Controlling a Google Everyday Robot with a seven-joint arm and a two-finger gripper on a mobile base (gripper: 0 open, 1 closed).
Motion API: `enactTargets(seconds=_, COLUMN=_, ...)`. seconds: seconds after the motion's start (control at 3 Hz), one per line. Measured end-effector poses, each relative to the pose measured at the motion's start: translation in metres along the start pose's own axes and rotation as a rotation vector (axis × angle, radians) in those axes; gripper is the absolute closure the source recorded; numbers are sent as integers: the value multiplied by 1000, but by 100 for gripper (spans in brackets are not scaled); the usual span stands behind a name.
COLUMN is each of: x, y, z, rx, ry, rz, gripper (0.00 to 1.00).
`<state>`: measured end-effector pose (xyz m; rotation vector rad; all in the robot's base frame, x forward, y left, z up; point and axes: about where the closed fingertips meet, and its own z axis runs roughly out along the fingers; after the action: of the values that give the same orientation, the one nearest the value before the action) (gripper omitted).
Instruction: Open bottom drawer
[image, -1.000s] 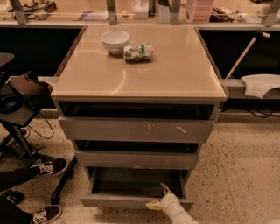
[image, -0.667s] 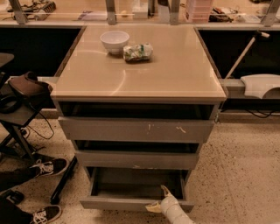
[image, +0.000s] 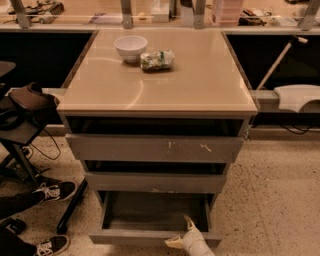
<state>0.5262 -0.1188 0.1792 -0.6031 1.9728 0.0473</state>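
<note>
The bottom drawer is sliding further open since a second ago. The pincer (image: 183, 236) is staying at 6 o'clock, just right of centre, against the front lip of the bottom drawer (image: 150, 212), and the drawer is sitting out a little further than it was. Whether the pincer is clamping the lip or standing open I cannot tell.

The drawer is lying lowest in the cabinet, already well out, with its shallow grey box showing. To finish well, the arm is probably needing a straight pull toward 6 o'clock, level with the runners. Since the contact is sitting off-centre, a skewed tug is risking a jam.

Room is looking tight at 8 o'clock, where shoes (image: 55, 191) and a black stand leg (image: 70, 210) are crowding the drawer's left corner. The floor (image: 270, 200) at 4 o'clock is offering more space.

Above, the middle drawer (image: 155, 182) and top drawer (image: 155, 148) are standing slightly out. Farther back, toward 11 o'clock on the counter (image: 200, 85), a bowl (image: 130, 47) and a packet (image: 156, 60) are resting well away from the front edge.
</note>
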Motion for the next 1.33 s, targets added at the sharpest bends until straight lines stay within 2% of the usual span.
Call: enactTargets(seconds=1.33, x=3, y=9, z=-19, rx=18, ry=4, rz=47, gripper=100)
